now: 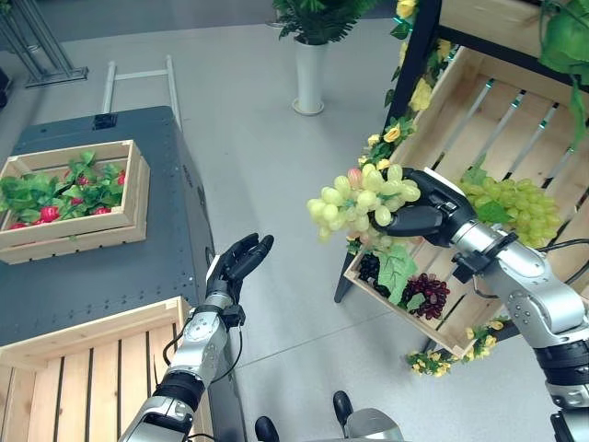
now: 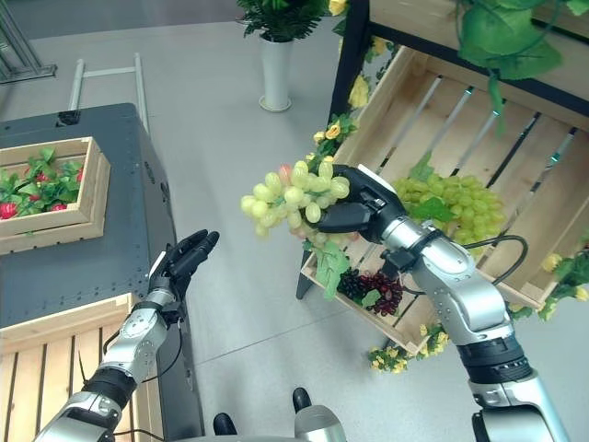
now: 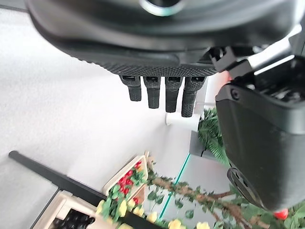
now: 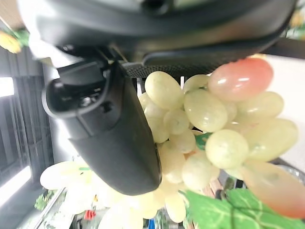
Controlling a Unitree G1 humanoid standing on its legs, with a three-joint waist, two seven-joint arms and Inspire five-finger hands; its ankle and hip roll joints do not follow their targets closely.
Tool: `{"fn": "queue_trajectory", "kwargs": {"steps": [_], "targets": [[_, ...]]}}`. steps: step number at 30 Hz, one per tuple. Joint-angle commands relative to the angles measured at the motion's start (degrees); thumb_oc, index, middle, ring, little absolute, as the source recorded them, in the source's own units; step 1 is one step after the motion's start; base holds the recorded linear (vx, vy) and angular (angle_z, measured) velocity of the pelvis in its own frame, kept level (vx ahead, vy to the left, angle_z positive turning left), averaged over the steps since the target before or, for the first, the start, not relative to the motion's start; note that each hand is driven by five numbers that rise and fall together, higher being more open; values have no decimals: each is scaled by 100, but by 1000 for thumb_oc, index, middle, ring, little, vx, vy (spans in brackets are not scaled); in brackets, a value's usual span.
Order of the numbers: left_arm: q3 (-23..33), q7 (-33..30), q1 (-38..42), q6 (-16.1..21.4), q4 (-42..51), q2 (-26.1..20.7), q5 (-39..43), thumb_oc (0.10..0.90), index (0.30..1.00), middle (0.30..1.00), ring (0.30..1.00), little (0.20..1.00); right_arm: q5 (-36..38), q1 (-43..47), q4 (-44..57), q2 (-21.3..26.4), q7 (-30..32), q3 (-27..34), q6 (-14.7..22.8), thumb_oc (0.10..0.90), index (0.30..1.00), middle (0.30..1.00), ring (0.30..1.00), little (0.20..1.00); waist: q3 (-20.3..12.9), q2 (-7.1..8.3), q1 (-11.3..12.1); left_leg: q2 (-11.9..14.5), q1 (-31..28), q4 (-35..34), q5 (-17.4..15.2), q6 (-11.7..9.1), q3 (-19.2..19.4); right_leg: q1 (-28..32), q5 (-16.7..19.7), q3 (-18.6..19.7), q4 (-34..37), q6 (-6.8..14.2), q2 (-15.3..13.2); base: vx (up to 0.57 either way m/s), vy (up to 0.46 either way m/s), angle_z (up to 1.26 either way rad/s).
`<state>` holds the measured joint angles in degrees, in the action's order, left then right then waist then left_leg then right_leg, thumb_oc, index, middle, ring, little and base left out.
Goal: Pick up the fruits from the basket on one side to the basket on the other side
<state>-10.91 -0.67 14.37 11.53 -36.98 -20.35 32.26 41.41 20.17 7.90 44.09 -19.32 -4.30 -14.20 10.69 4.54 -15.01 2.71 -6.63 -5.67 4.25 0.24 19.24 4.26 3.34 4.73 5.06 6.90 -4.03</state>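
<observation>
My right hand (image 1: pixel 425 214) grips green grapes (image 1: pixel 361 203), lifted clear of the crate (image 1: pixel 479 138).
My arm reaches out, holding the bunch over the floor; my left hand (image 1: pixel 237 263) is held out empty, fingers open, beside the cabinet (image 1: pixel 110 258).

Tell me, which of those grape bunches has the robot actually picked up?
The pale green bunch, gripped in the right hand and lifted out over the floor. Another green bunch lies in the upper wooden crate and a dark purple bunch in the lower one.

The right hand (image 1: pixel 433 214) hid the stem of the green grape bunch (image 1: pixel 361 202) behind its fingers, and the slatted crate (image 1: pixel 87 387) below the left hand's (image 1: pixel 237 262) fingers was cut off.
</observation>
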Motion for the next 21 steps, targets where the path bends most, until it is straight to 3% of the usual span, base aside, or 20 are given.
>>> {"fn": "queue_trajectory", "kwargs": {"steps": [1, 8, 21], "targets": [[-132, 117, 290, 720, -262, 99, -51, 800, 900, 900, 900, 900, 586, 438, 71, 454, 161, 937, 820, 400, 300, 300, 300, 300, -813, -196, 33, -102, -338, 67, -968, -10, -35, -158, -59, 47, -107, -64, 301, 16, 13, -16], [-236, 199, 220, 711, -337, 80, 6, 800, 900, 900, 900, 900, 1108, 535, -127, 1117, 392, 1375, 987, 400, 300, 300, 300, 300, -868, -163, -110, -91, -370, 67, -995, 7, 85, -208, -32, 203, -149, -44, 375, 10, 18, -11], [-383, 115, 231, 821, -404, 106, 116, 800, 900, 900, 900, 900, 1140, 774, -1196, 1635, 1007, 1701, 980, 400, 300, 300, 300, 300, -959, -165, -186, -123, -421, 80, -1151, 62, 38, -189, -89, 295, -153, 15, 409, 26, 37, -5]]}}
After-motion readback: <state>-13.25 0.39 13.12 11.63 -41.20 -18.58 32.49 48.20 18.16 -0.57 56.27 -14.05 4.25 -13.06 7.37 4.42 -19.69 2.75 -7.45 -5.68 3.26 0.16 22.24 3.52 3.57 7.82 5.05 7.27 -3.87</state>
